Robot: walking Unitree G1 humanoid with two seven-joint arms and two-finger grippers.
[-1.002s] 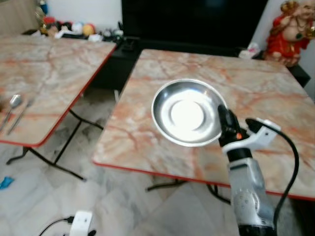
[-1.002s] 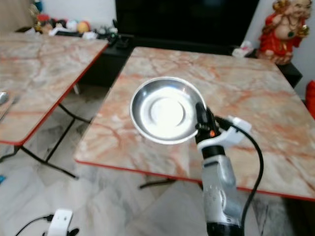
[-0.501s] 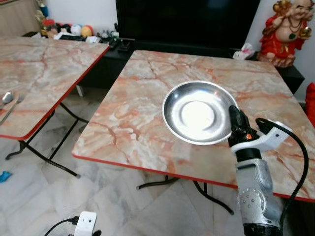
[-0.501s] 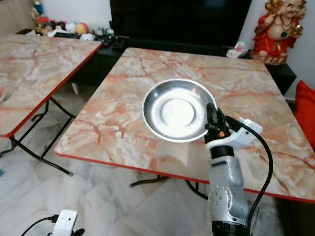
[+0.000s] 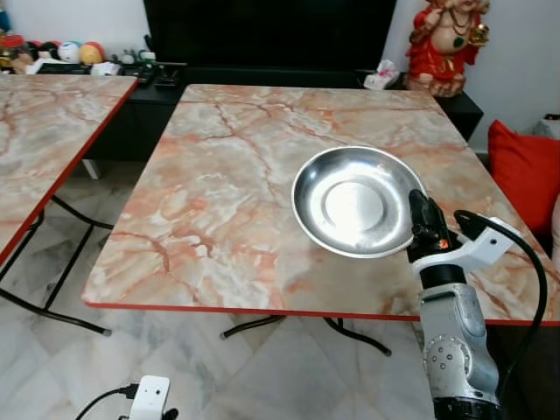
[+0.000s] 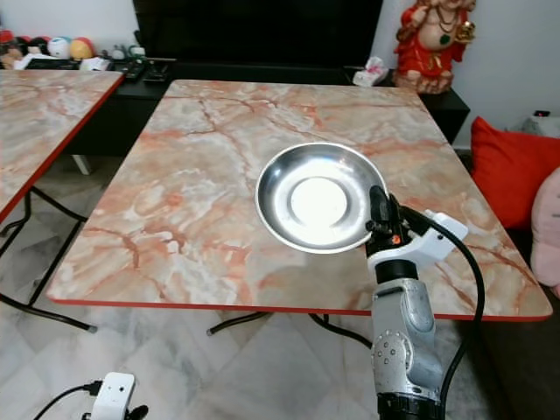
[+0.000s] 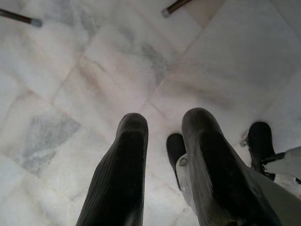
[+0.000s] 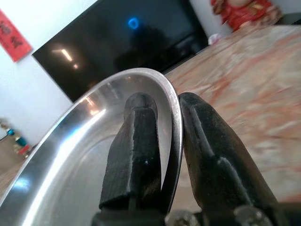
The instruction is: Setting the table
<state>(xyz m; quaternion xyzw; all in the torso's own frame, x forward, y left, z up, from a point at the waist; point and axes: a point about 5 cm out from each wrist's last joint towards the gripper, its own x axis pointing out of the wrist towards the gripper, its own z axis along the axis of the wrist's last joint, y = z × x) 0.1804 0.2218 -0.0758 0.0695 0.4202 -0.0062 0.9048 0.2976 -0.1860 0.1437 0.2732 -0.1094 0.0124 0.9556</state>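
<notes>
Right hand (image 8: 169, 136) clamped on steel plate (image 5: 354, 201)

The two head cameras look forward and down from above onto the same marble table (image 5: 227, 175), the right eye's framing shifted slightly sideways. The right wrist camera sits very close behind its fingers (image 8: 136, 150), facing across that table toward the dark screen (image 8: 117, 42). The left wrist camera points straight down at the floor tiles (image 7: 94, 61).
</notes>
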